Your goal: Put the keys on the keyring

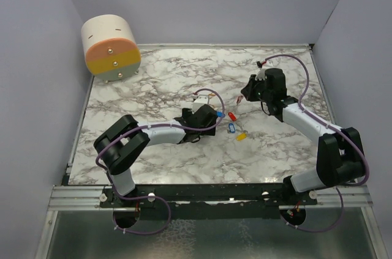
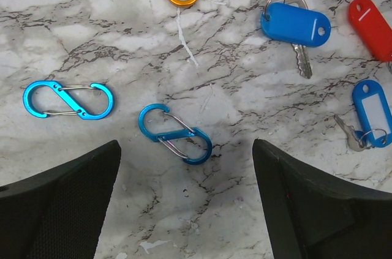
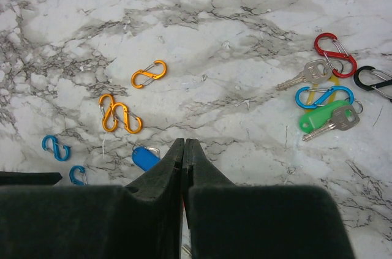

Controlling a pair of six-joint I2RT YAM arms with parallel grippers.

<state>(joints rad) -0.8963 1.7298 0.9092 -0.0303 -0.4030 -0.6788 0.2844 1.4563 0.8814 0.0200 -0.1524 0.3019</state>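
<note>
On marble [image 2: 122,38]: sm. blue-tagged key [image 2: 296,24]

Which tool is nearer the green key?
Right. In the right wrist view, the green key lies just ahead and to the right of the shut right tool. The open left tool is farther off on the opposite side, past two loose blue clips.

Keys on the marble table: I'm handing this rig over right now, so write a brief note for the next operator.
Left gripper: open, empty, over a blue clip.
Right gripper: shut; a small reddish thing hangs at its fingertips.
Blue-tagged key and red tag lie loose beside the left gripper; green-tagged key and bare key lie among clips farther away.
Done: no key seen threaded.
To do: all keys.
</note>
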